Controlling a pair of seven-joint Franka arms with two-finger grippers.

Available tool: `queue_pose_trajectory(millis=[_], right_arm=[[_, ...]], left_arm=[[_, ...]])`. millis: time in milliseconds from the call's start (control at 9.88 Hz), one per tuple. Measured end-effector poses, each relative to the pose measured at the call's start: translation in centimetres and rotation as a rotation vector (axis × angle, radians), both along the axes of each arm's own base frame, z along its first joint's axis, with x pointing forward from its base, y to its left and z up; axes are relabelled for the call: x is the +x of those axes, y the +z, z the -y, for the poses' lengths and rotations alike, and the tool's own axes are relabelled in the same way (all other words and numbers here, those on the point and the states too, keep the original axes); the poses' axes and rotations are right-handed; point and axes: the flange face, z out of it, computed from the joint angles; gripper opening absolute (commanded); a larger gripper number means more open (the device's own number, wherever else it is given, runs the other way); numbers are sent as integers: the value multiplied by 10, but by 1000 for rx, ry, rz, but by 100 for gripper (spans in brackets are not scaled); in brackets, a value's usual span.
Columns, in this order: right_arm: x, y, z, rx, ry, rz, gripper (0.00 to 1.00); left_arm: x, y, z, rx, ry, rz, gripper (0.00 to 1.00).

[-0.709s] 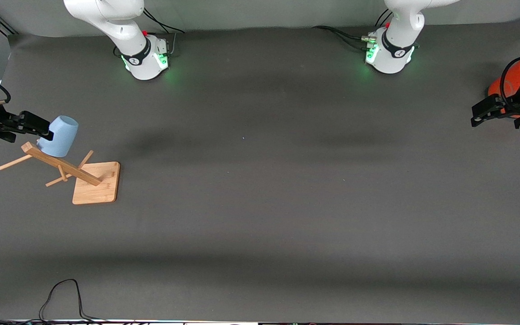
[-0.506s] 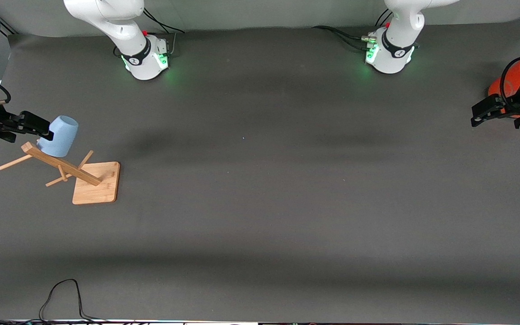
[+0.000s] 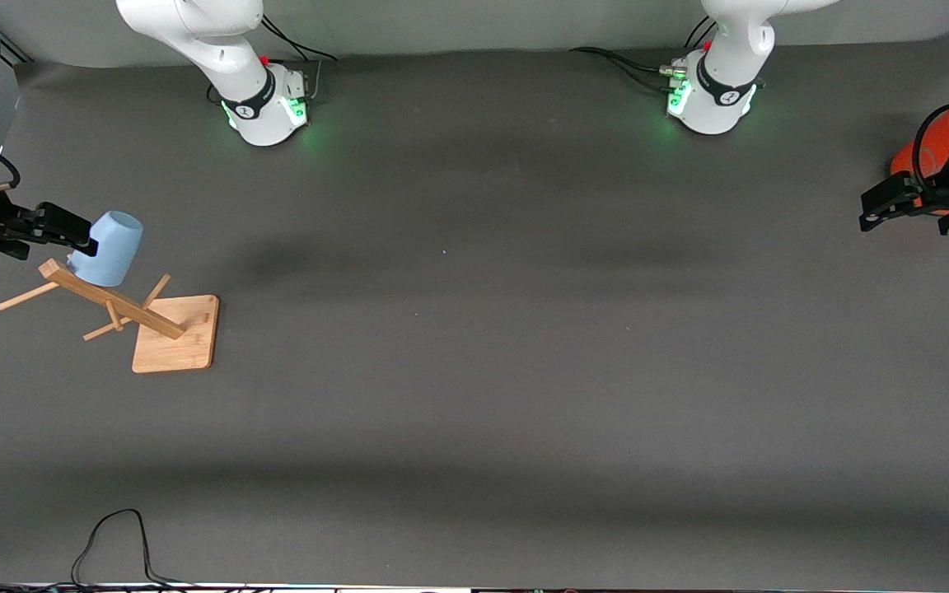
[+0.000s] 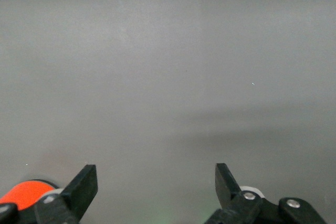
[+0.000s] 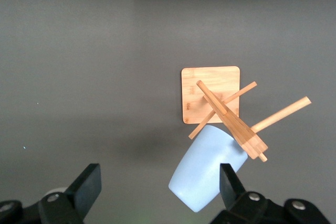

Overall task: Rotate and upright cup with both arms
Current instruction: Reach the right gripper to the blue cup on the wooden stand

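Note:
The pale-blue cup (image 3: 108, 247) hangs tilted on a peg of a wooden rack (image 3: 174, 338) at the right arm's end of the table. My right gripper (image 3: 79, 235) is open right beside the cup. In the right wrist view the cup (image 5: 207, 169) lies between the spread fingers, close to one finger (image 5: 231, 184) and well apart from the other, and the gripper (image 5: 157, 184) holds nothing. My left gripper (image 3: 867, 216) waits open and empty at the left arm's end of the table, and its wrist view shows it (image 4: 156, 184) over bare mat.
The rack (image 5: 210, 93) has a square base and several thin pegs sticking out. A large orange cylinder (image 3: 936, 144) stands beside the left gripper and shows in the left wrist view (image 4: 26, 190). A black cable (image 3: 112, 527) lies at the table's near edge.

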Motion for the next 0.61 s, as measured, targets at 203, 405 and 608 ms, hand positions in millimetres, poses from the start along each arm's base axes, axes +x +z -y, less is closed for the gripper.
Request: queue_pose_trajectory(millis=[203,405,608], right_arm=[[-23,4,26,2,-48,-1,100],[-54,11,54,15,-100,7,100],[-69,9,68,26,-127,3,100]], left_arm=[[0,0,1,0,0,1,100],[0,0,3,1,16,-1,100],[-2,4,12,2,11,-3,100]])
